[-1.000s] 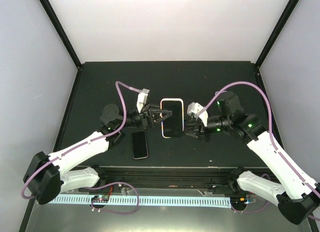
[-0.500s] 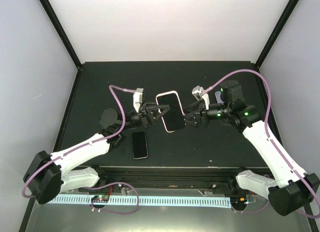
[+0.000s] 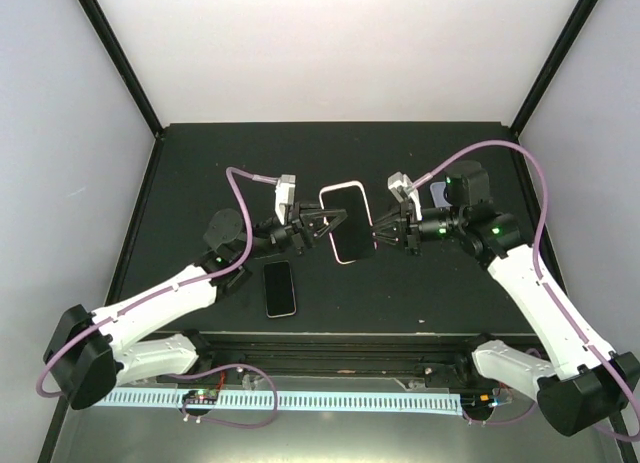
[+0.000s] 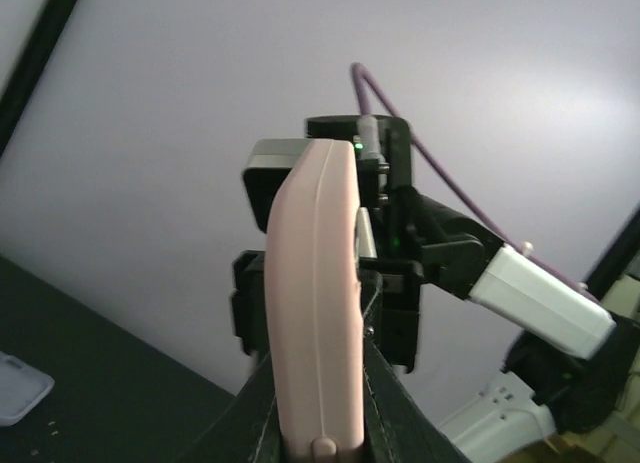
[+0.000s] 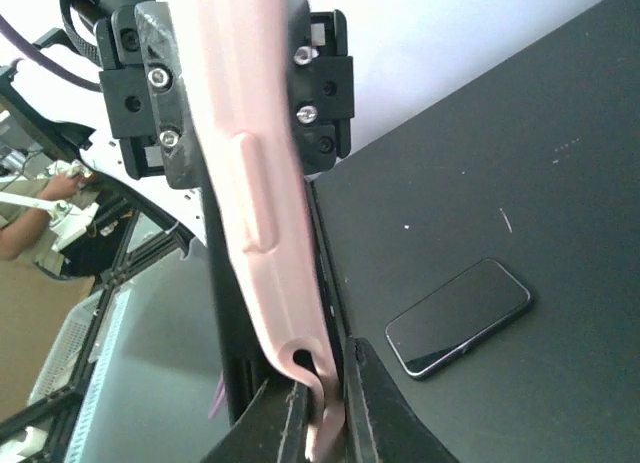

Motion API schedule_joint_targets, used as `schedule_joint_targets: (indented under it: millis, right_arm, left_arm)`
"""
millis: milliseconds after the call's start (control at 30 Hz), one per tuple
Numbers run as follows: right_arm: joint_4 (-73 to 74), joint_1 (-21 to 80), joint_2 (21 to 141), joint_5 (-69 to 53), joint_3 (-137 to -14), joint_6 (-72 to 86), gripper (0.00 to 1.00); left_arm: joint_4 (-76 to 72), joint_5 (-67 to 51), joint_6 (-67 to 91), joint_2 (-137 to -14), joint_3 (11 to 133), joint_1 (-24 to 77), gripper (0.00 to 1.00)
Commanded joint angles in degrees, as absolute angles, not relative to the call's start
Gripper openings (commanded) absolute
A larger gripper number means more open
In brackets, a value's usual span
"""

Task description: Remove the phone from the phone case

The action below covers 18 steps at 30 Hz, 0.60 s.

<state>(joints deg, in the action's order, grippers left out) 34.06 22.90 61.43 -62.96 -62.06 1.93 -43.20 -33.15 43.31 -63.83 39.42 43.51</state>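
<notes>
The phone with its dark screen sits in a pink case [image 3: 350,223], held up above the black table [image 3: 200,173] between both grippers and tilted. My left gripper [image 3: 325,223] is shut on its left long edge; in the left wrist view the case's pink side [image 4: 315,283] stands upright between my fingers [image 4: 400,433]. My right gripper [image 3: 378,230] is shut on the right long edge; in the right wrist view the pink case [image 5: 250,183] runs down into my gripper [image 5: 322,408], and its lower rim is bent between the fingers.
A second phone [image 3: 280,288] with a dark screen lies flat on the table near the front, below the left gripper, and also shows in the right wrist view [image 5: 458,318]. A pale flat object [image 4: 20,383] lies on the table in the left wrist view. Black frame posts stand at the table's corners.
Both grippers have carried the cased phone a little toward the back and tilted it. The phone on the table has not moved.
</notes>
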Motion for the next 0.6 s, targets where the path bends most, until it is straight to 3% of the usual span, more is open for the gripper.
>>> schedule_joint_targets:
  millis: [0,100,200,367,567]
  right_arm:
    - [26.4,22.9,59.1,-65.5,-59.6,5.9,0.02]
    - [24.5,22.5,57.6,-60.2,-55.9,9.6,0.01]
    - [20.9,22.0,55.8,-53.1,-51.8,15.3,0.01]
    - [18.3,21.8,57.1,-42.7,-46.4,23.7,0.01]
    - [18.4,21.6,61.9,-34.5,-43.8,29.0,0.01]
  left_arm:
    - [-26.0,-24.4,38.3,-61.6,41.9,44.9,0.26]
    - [-14.1,-16.7,32.0,-60.5,48.3,44.7,0.53]
    - [-4.6,-5.5,28.3,-58.1,51.7,44.8,0.65]
    - [1.8,14.1,24.0,-53.2,49.8,47.9,0.68]
    - [4.9,23.3,18.6,-56.0,46.9,56.1,0.61]
